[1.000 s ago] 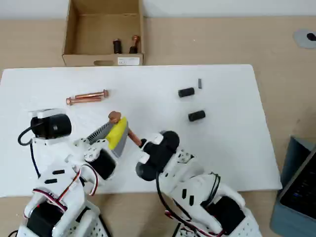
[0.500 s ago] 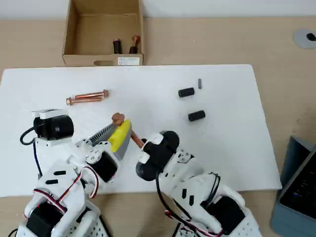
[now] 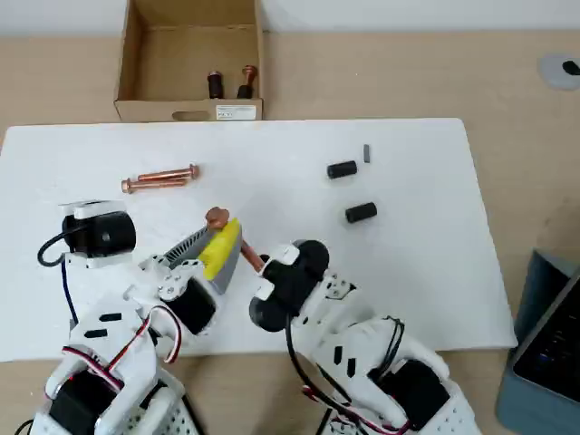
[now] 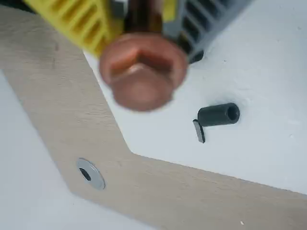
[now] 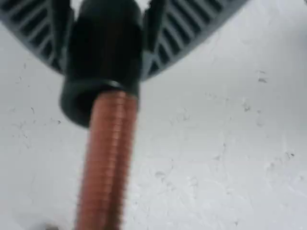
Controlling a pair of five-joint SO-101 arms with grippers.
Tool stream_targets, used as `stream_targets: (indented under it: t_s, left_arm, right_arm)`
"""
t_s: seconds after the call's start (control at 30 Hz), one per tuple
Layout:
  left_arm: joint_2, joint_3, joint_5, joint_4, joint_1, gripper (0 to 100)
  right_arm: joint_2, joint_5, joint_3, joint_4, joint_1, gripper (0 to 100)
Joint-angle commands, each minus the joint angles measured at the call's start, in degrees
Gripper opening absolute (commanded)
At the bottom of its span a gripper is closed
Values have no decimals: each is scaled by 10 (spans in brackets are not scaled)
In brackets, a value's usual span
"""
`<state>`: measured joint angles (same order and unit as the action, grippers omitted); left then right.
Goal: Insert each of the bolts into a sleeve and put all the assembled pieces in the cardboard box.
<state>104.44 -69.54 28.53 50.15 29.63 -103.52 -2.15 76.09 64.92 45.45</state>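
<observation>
Our left jaws were clamped on the copper bolt [image 4: 144, 72] just behind its head. The right jaws were pinched around a black sleeve [image 5: 103, 62], with the bolt's thread poking into the sleeve's mouth between the two. It looked only partly in to us. Our worry was that any tilt between the jaws would bind the thread at the rim, twisting the bolt in the left grip or popping the sleeve loose. Letting go early would've dropped it on the bench [image 3: 517, 136], well short of the cardboard box [image 3: 124, 72] beyond both jaws.
</observation>
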Motion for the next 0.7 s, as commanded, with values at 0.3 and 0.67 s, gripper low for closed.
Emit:
stream_targets:
  t_s: [0.3, 0.67]
  left_arm:
    - [0, -13, -2, -36, -11, 2]
    - [0, -1, -55, 31, 62, 2]
  right_arm:
    - [-46, -4, -4, -11, 9, 9]
    - [-46, -4, -5, -11, 9, 9]
